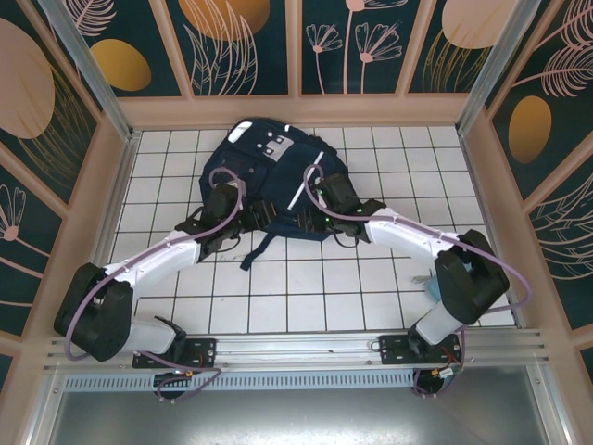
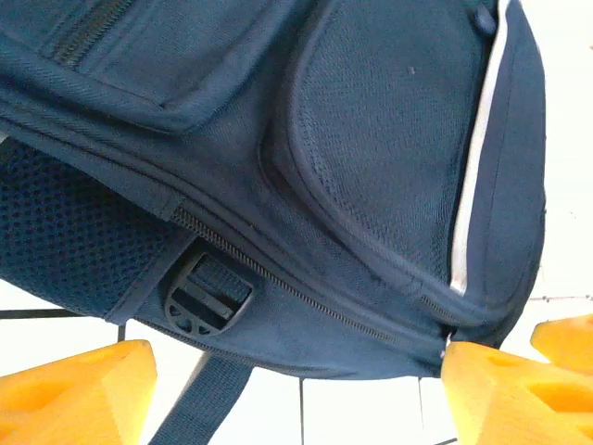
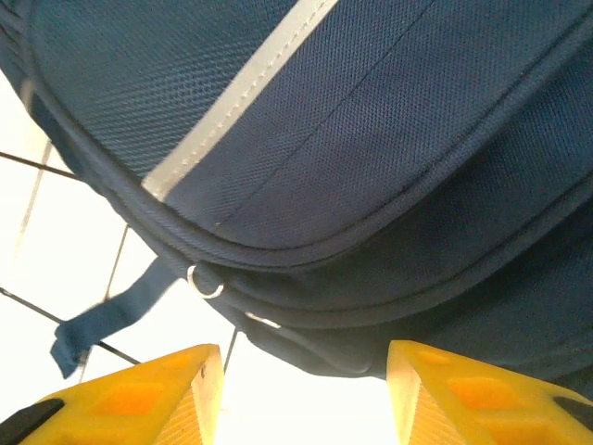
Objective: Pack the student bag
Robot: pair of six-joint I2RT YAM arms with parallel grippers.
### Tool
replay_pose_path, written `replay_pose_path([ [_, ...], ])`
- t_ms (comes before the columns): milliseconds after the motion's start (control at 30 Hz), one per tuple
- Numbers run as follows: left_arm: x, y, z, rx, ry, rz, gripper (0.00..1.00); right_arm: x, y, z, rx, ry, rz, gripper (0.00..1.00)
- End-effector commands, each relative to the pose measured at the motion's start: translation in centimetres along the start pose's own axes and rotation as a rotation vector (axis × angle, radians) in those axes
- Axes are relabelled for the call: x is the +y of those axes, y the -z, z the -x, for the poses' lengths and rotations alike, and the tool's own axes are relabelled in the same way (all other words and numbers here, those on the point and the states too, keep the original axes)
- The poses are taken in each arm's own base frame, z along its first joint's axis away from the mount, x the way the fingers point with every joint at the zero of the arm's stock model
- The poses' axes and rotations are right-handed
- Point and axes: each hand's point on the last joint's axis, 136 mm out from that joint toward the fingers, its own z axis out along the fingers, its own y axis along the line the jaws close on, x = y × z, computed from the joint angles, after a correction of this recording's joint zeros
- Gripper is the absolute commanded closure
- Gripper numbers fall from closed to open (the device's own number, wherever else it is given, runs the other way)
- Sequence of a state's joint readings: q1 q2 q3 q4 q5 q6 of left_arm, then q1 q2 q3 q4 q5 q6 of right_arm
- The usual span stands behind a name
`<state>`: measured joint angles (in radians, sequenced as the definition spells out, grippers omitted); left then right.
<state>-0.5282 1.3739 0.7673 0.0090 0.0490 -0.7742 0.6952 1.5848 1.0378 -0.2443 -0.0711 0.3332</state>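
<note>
Student bag [image 1: 269,176] lies flat on the tiled table [image 1: 306,297], centre-far, long axis running away from the arm bases w/ its grey-patched top toward the back wall and its bottom edge facing the arms. Left gripper [image 2: 296,399] is at the near-left corner, jaws spread wide, nothing between them: zip [image 2: 278,278] and black buckle [image 2: 208,297] sit just ahead of the tips, strap [image 2: 199,403] trailing toward them. Right gripper [image 3: 306,399] is at the near-right side under the white stripe [image 3: 241,97], jaws apart and empty too, small metal ring [image 3: 206,281] just beyond. Both approx equally close – bag lies straight ahead of each, so next move is prob. a short reach fwd to pinch an edge – zip looks shut here
</note>
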Motion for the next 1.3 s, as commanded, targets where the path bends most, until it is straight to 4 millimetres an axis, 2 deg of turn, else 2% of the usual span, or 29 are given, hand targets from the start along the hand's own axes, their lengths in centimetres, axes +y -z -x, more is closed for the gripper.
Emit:
replay_pose_path([
  [0,0.1,-0.3,0.4,-0.046,0.184,-0.033,0.23,-0.5,-0.2,0.2,0.038,0.128,-0.046,0.5],
  [133,-0.5,-1.0,-0.6,-0.027,0.331,-0.124,0.32,-0.1,-0.7,0.1,0.068,0.15,-0.024,0.5],
  [333,-1.7,-2.2,-1.1,0.015,0.415,-0.206,0.41,0.4,-0.4,0.8,0.034,0.12,0.002,0.49],
  [500,-2.3,-3.0,-0.7,0.015,0.468,-0.244,0.43,0.3,0.0,1.0,0.014,0.095,0.017,0.49],
  [600,-2.4,-3.6,-0.6,0.015,0.493,-0.246,0.45,0.3,0.4,1.1,0.001,0.084,0.029,0.49],
  [767,-2.5,-4.3,-0.5,0.02,0.559,-0.257,0.62,-0.1,0.9,1.4,-0.017,0.061,0.037,0.5],
  [1067,-1.9,-5.3,-0.6,0.018,0.608,-0.234,0.61,-0.3,1.2,1.5,-0.029,0.046,0.053,0.51],
  [1133,-1.8,-5.6,-0.5,0.012,0.627,-0.233,0.63,-0.2,1.3,1.7,-0.034,0.047,0.059,0.51],
  [1200,-1.5,-5.7,-0.5,0.005,0.65,-0.228,0.73,-0.2,1.4,1.8,-0.036,0.047,0.06,0.51],
  [1267,-1.4,-5.8,-0.4,-0.006,0.661,-0.228,0.74,-0.2,1.5,1.8,-0.037,0.048,0.06,0.51],
])
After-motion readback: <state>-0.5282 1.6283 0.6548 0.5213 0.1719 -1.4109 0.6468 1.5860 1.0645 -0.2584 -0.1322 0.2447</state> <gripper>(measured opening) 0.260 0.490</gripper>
